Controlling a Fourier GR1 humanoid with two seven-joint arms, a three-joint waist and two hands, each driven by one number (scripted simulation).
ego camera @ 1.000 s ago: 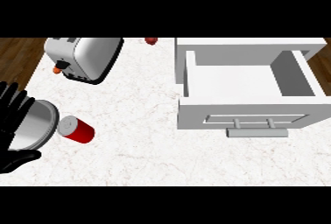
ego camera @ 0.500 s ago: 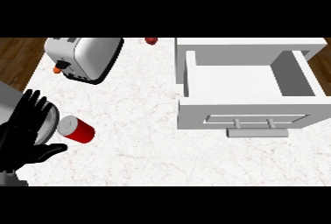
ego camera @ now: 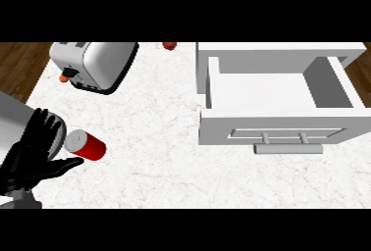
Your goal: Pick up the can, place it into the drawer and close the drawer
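Note:
A red can (ego camera: pixel 87 145) with a silver top stands upright on the white marble counter at the left. My left hand (ego camera: pixel 30 159) is right beside it on its left, open. The straight fingers (ego camera: pixel 45 128) run along the can's left side and the thumb (ego camera: pixel 67 165) reaches out just below it. I cannot tell whether the hand touches the can. The white drawer (ego camera: pixel 279 128) stands pulled open at the right, its inside bare and its bar handle (ego camera: pixel 288 148) facing me. My right hand does not show.
A silver toaster (ego camera: pixel 95 64) sits at the back left. A small red thing (ego camera: pixel 169 45) lies at the counter's far edge. A grey rounded object (ego camera: pixel 12 111) shows at the left edge behind my hand. Dark wooden floor (ego camera: pixel 18 63) lies beyond the counter's left edge.
My left hand has moved to the right, up to the can, and its fingers are still straight, now alongside it. The can and the drawer have not moved.

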